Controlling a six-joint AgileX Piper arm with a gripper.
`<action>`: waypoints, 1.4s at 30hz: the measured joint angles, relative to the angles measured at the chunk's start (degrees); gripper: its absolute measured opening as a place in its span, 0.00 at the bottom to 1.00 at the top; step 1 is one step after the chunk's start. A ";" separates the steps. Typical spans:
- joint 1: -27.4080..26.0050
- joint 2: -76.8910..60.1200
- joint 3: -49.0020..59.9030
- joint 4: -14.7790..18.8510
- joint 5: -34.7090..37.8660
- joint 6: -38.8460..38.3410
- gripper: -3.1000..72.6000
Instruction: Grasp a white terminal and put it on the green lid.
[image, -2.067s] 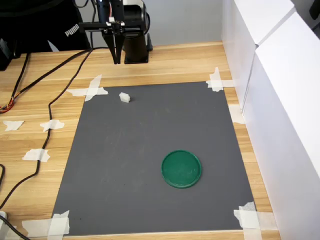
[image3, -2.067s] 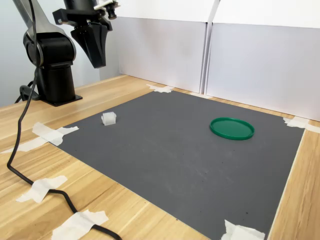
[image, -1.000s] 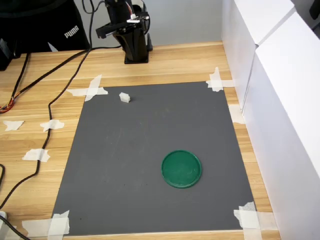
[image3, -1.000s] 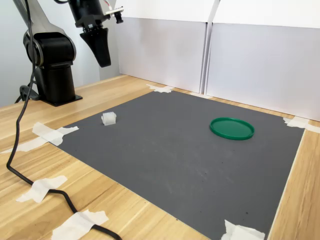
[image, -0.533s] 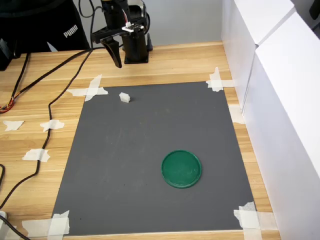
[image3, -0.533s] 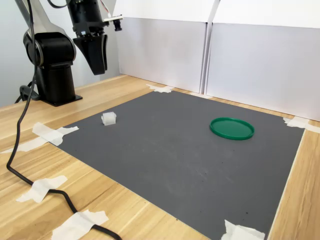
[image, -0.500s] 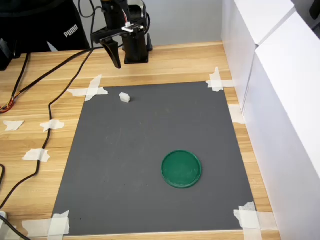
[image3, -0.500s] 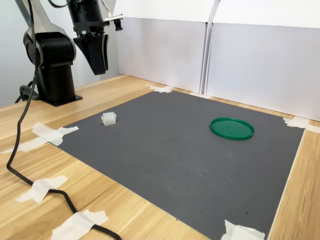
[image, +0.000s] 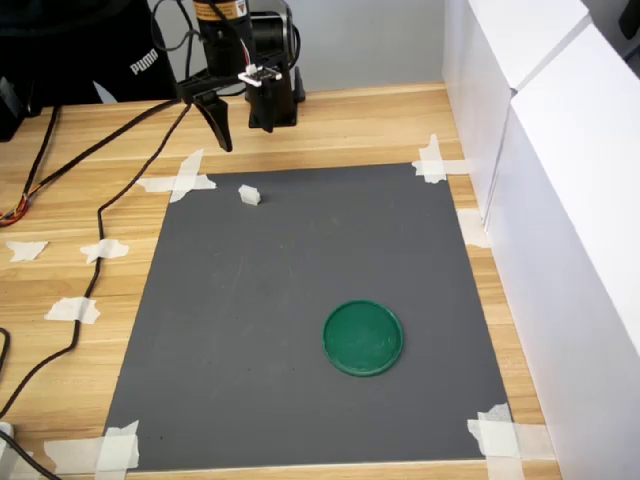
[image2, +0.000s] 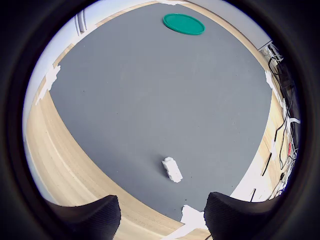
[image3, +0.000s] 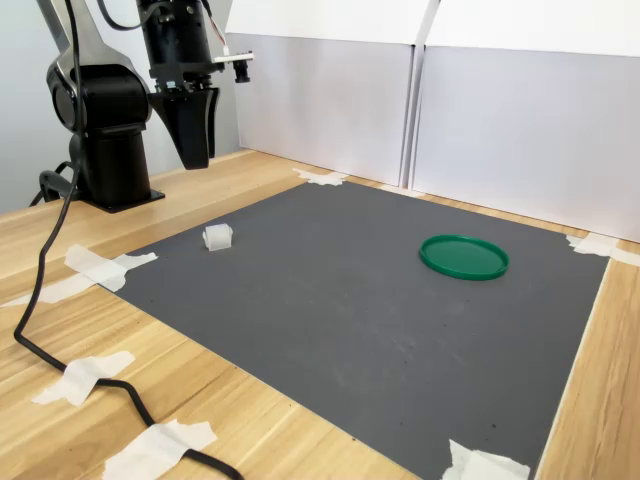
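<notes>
Green lid (image: 363, 338) lies flat on the grey mat (image: 300, 400), on the mat's near half in the first exterior view. White terminal (image: 249, 194) sits at the mat's far corner, well apart from the lid, next to crossed tape (image: 180, 180) on the wooden surface (image: 340, 125). Pincer (image: 238, 132) hangs above the surface just past the terminal, spread wide, empty, touching nothing. "PUMA" reads on black cloth (image: 145, 62) behind the arm.

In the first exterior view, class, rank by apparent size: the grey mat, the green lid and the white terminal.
1. The grey mat, by far the largest.
2. The green lid, a round disc lying on the mat.
3. The white terminal, a tiny block near the mat's far corner.
</notes>
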 joint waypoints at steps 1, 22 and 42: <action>0.00 0.39 -0.04 -0.17 -0.24 0.04 0.99; 0.00 12.52 -4.60 -3.85 -1.56 -9.72 0.97; 0.00 18.78 1.20 -3.23 -13.22 -13.74 0.97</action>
